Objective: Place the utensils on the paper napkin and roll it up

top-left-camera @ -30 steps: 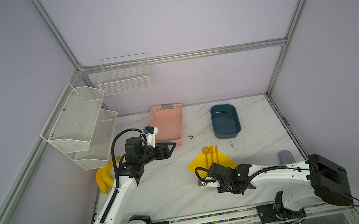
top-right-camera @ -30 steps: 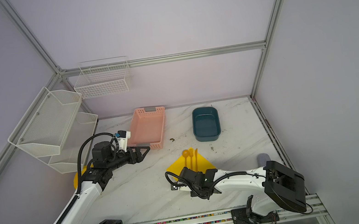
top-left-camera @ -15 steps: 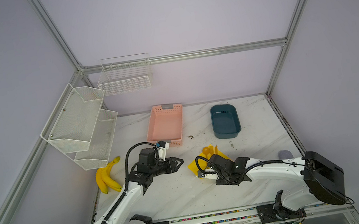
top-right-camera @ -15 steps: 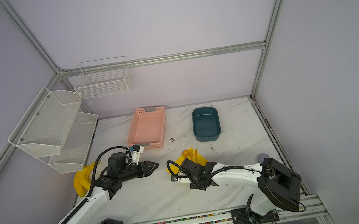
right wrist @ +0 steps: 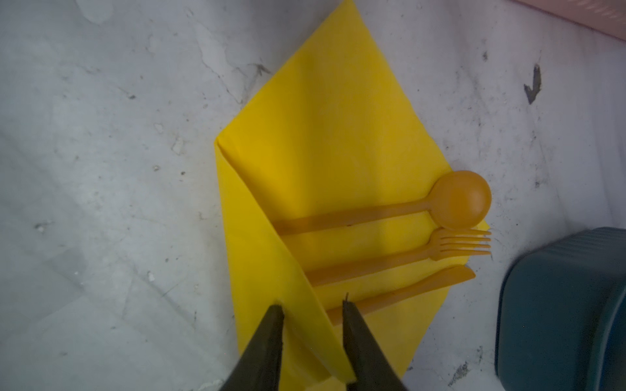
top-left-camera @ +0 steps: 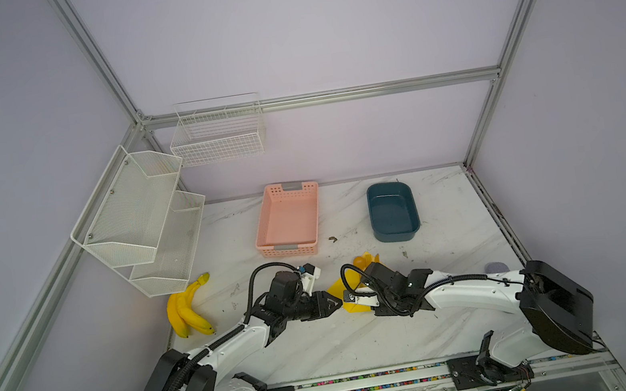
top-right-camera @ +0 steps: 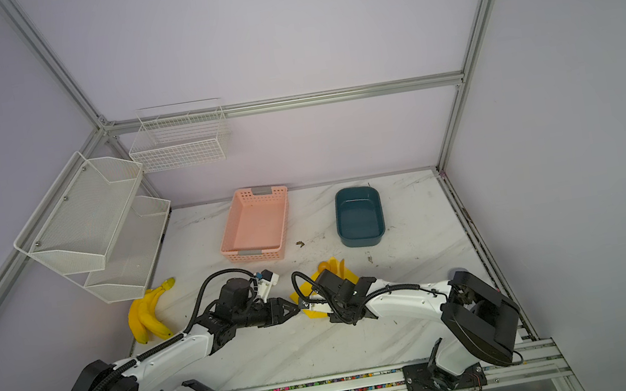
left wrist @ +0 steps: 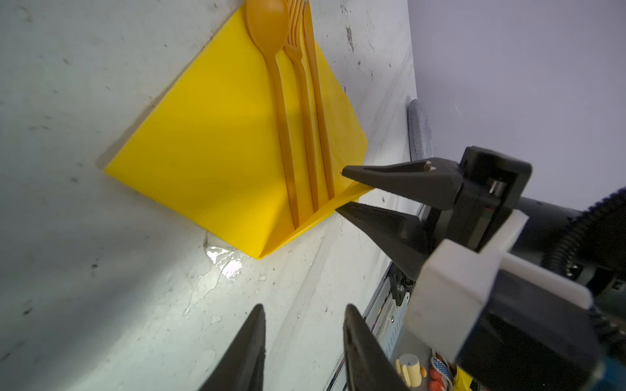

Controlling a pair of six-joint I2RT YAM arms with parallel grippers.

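Right claw [right wrist: 311, 304] stands open around the folded near flap of the paper napkin [left wrist: 210, 142], left claw [left wrist: 304, 308] open & empty just left of it, so w/o a hold the flap may spring back off the utensils [right wrist: 372, 263] lying at the near middle of the counter [top-left-camera: 326, 350].

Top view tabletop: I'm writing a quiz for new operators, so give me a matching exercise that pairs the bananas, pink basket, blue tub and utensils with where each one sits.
Things:
1. bananas
2. pink basket
3. blue tub
4. utensils

Places:
A. lying on the paper napkin
B. at the back, right of the other container
C. by the left edge of the table, near the wire shelf
D. at the back, left of the other container

Pairs: 1-C, 2-D, 3-B, 4-A.
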